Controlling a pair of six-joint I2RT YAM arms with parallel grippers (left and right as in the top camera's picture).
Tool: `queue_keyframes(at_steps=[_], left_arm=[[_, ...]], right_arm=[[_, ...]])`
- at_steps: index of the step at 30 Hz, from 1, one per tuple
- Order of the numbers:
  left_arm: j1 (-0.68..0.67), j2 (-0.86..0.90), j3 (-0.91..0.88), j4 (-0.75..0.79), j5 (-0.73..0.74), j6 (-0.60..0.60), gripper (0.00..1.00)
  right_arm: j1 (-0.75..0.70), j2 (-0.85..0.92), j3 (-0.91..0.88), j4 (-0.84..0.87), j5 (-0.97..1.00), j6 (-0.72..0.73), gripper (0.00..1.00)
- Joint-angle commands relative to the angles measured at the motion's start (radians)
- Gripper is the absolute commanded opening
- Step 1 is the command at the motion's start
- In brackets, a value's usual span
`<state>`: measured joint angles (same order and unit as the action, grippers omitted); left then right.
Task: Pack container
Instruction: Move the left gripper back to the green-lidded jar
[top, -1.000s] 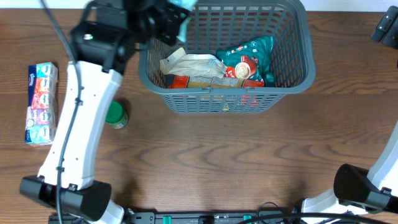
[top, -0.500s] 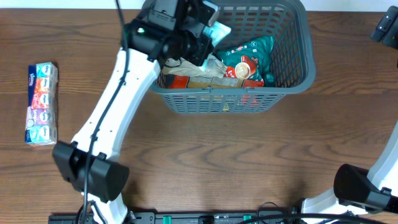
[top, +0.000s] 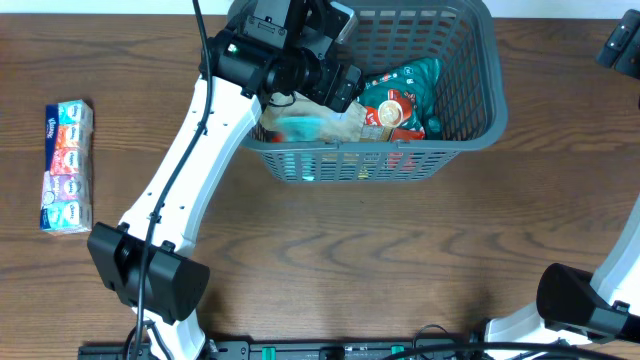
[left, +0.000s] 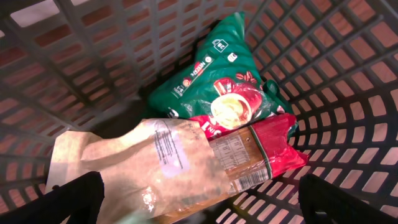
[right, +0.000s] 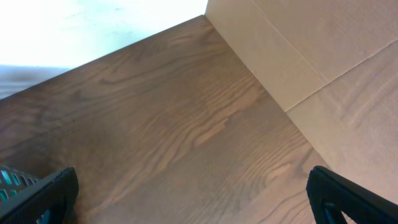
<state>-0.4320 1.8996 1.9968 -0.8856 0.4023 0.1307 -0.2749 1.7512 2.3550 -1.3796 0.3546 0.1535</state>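
Grey and slotted, the container (top: 450, 141) sits at the far middle of the wooden table (top: 350, 260) in the overhead view. It already holds a green coffee bag (top: 410, 80) on its right side and a brown paper bag (top: 340, 124) on its left. A blurred blue-green shape (top: 298, 128) lies by the paper bag, too smeared to name. The left gripper (top: 330, 85) reaches in over the left half of the basket. A multi-coloured tissue pack (top: 67, 165) lies well apart at the table's left edge. The right gripper (top: 618, 45) waits off to the far right, outside the basket.

From the left wrist, the left gripper (left: 200, 193) has its fingers spread wide with nothing clamped. Below it are the paper bag (left: 143, 168), a red packet (left: 261, 149) and the coffee bag (left: 217, 81), ringed by the lattice wall (left: 348, 74).

From the right wrist, the right gripper (right: 193, 177) is likewise wide apart and empty, over bare wood beside a beige panel (right: 323, 56).

This looks like a drop-off into the basket. The next move probably calls for lifting the left arm clear of the rim, then going for the tissue pack.
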Motion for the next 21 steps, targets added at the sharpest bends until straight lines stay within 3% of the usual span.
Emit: queue_keyframes(at_steps=[1, 7, 14, 21], left_arm=[[0.023, -0.055, 0.009, 0.000, -0.080, -0.018, 0.99], [0.147, -0.182, 0.010, -0.082, -0.266, -0.137, 0.99], [0.348, -0.322, 0.010, -0.253, -0.265, -0.177, 0.99], [0.386, -0.332, -0.020, -0.439, -0.278, -0.174, 0.99]], right_arm=[[-0.005, 0.000, 0.002, -0.002, 0.003, 0.018, 0.99], [-0.005, 0.000, 0.002, -0.002, 0.003, 0.018, 0.99], [-0.005, 0.000, 0.002, -0.002, 0.003, 0.018, 0.99], [-0.005, 0.000, 0.002, -0.002, 0.003, 0.018, 0.99]])
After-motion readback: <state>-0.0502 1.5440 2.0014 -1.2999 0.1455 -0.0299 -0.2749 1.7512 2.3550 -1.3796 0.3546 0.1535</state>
